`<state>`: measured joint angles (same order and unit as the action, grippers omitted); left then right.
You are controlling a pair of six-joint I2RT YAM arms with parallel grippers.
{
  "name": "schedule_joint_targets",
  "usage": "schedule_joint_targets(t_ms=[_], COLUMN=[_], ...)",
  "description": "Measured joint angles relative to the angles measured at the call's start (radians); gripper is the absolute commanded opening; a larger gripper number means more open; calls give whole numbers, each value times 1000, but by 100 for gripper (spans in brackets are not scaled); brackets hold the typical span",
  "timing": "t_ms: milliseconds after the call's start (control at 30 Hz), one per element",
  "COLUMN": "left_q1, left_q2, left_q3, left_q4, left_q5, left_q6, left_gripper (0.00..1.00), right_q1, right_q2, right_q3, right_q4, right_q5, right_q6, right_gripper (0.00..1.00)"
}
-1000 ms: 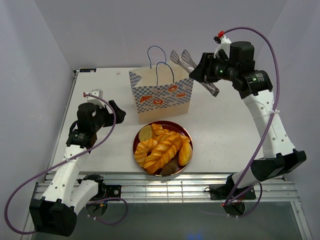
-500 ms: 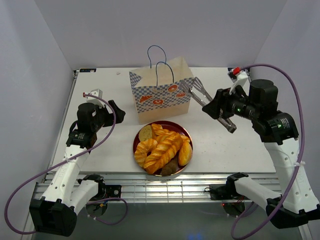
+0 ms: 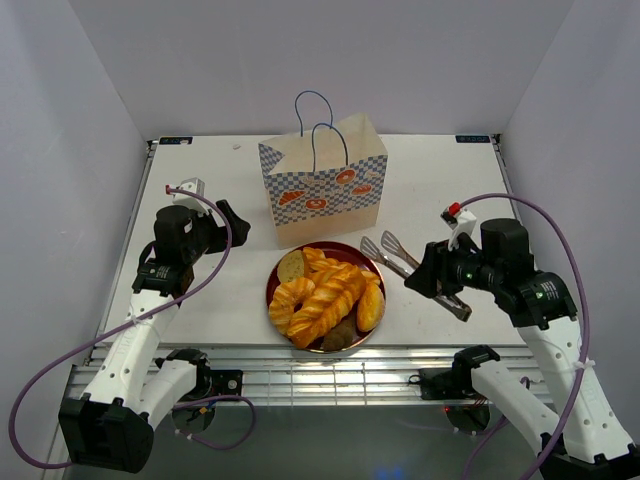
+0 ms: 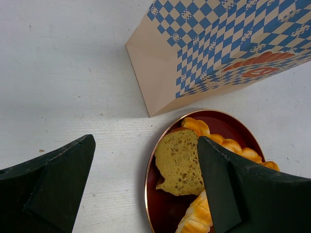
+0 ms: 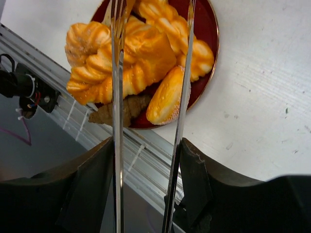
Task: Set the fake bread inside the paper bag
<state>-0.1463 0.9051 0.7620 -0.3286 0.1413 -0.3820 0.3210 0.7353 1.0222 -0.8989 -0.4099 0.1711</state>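
The paper bag [image 3: 325, 190] stands open at the table's back middle; its checkered side also shows in the left wrist view [image 4: 228, 53]. Golden fake bread [image 3: 328, 290] is piled on a dark red plate [image 3: 372, 255] just in front of it, with a round tan slice [image 4: 181, 162] at the plate's left. My right gripper [image 3: 428, 280] is shut on metal tongs [image 3: 395, 255], whose open tips hang empty at the plate's right edge. In the right wrist view the tong arms [image 5: 182, 97] straddle the pastries [image 5: 141, 63]. My left gripper [image 3: 232, 222] is open and empty, left of the bag.
The table's near edge with metal rails [image 3: 330, 375] lies just below the plate. White walls enclose the table on three sides. A small dark brown piece [image 3: 345, 335] lies at the plate's front.
My right arm has swung down from above the bag to the table's front right, carrying the tongs to the plate's right edge. The left arm has not moved.
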Motion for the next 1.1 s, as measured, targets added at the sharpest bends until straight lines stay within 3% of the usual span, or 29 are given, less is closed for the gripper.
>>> schedule_joint_targets(t_ms=[333,1100], left_q1=[0,0], left_q2=[0,3], left_q3=[0,0], left_q4=[0,0], left_q5=[-2,6], left_q6=[0,0], left_gripper=[96,95], right_q1=[0,85], right_q2=[-88,-167], right_q3=[-164,-216], right_q4=[-48,-152], right_q5=[-35,-120], right_q6=[-7,-11], right_gripper=[59,55])
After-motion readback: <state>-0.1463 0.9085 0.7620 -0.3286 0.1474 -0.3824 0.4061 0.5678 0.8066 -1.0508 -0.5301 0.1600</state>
